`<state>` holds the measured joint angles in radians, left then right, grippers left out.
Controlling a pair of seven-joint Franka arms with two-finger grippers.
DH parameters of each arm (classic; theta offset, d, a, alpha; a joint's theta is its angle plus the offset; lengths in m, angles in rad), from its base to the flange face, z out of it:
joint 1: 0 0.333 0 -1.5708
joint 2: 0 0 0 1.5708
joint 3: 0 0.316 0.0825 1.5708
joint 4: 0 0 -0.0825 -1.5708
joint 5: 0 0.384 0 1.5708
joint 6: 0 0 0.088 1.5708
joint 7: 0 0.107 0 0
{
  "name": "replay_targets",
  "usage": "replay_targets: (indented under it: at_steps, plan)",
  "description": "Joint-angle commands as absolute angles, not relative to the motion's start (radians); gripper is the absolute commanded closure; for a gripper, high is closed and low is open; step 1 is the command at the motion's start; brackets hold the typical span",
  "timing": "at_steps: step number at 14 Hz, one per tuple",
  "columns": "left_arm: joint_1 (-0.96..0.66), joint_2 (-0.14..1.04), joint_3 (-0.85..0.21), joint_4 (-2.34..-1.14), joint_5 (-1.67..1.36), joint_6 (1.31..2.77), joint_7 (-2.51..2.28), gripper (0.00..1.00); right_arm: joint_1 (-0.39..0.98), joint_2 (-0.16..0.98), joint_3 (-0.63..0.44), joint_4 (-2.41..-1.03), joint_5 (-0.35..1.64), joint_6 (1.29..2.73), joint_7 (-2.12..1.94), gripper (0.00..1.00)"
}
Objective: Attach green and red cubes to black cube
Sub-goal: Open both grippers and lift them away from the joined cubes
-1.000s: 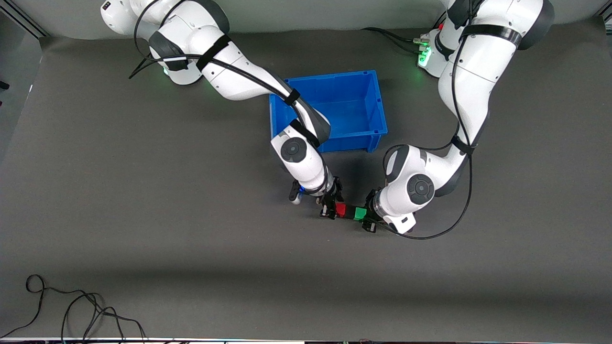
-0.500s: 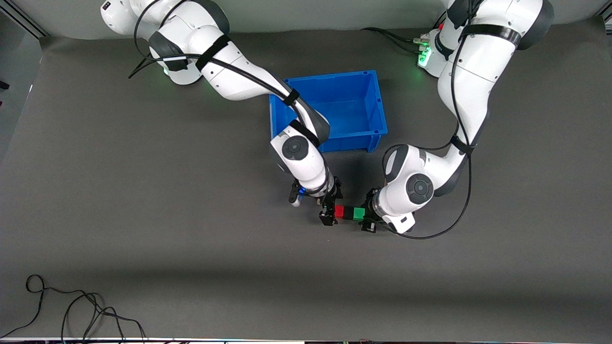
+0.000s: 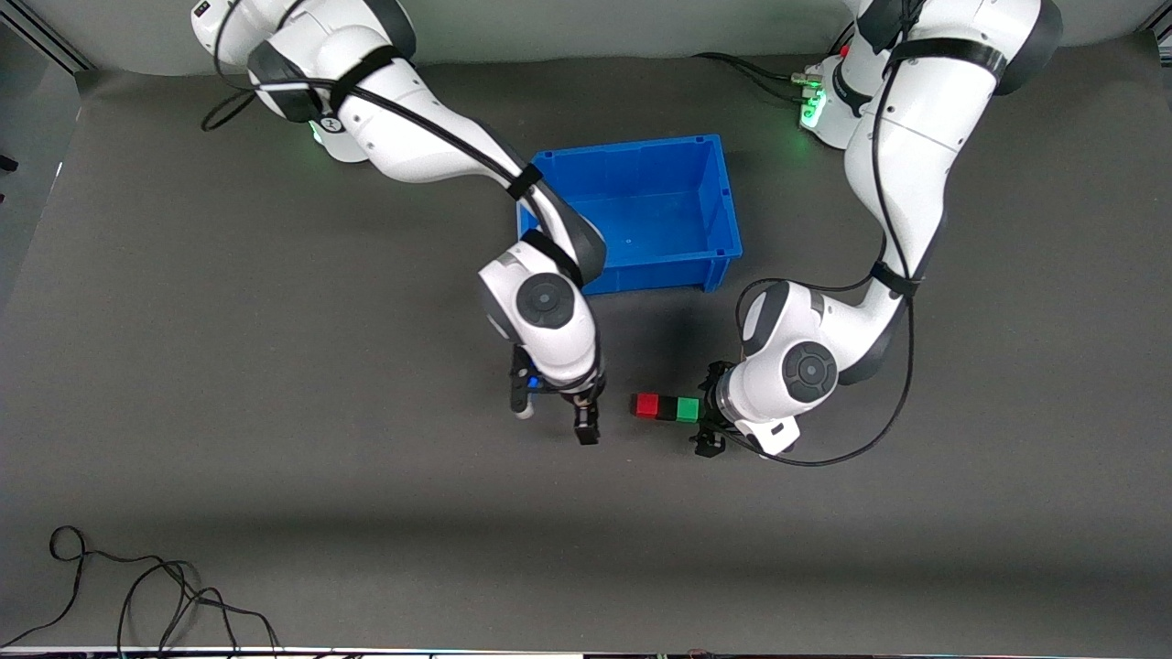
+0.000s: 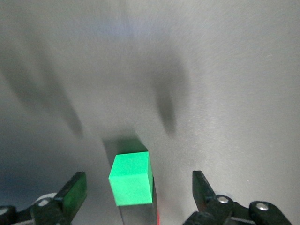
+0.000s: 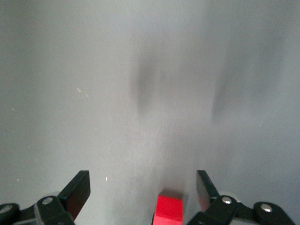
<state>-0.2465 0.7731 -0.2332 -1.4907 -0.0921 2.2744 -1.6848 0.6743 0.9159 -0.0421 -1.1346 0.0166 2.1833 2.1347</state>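
Cubes sit joined on the surface (image 3: 275, 366): red cube (image 3: 647, 405), black cube (image 3: 667, 408), green cube (image 3: 688, 409). Left tool (image 3: 707, 430) is spread wide around the green one without gripping. Right tool (image 3: 586, 426) is open and empty beside the row.

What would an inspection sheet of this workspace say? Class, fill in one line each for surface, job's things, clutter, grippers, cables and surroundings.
Surface: dark grey table, matte.
Job's things: red cube, black cube and green cube sit in one touching row on the table, black in the middle.
Clutter: blue bin, farther from the front camera than the row; nothing seen inside.
Grippers: right gripper open, beside the row's red end, apart from it. Left gripper open, straddling the green end without touching.
Cables: loose black cable on the table's near edge; arm cables run along both arms.
Surroundings: pale wall behind the table, floor with dark items past its left edge.
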Motion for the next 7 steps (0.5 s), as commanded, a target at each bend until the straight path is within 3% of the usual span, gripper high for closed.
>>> replay_targets:
  at_steps: [1, 7]
  plan:
    - [-0.224, 0.697, -0.227, -1.471, -0.022, 2.148, -1.674, 0.0, 0.641, 0.809, -0.037, -1.189, -0.003, 2.063, 1.998, 0.0]
    - [-0.095, 0.467, -0.238, -1.467, -0.055, 1.754, -1.283, 0.0, 0.551, 0.502, -0.038, -1.416, -0.005, 1.905, 1.665, 0.0]
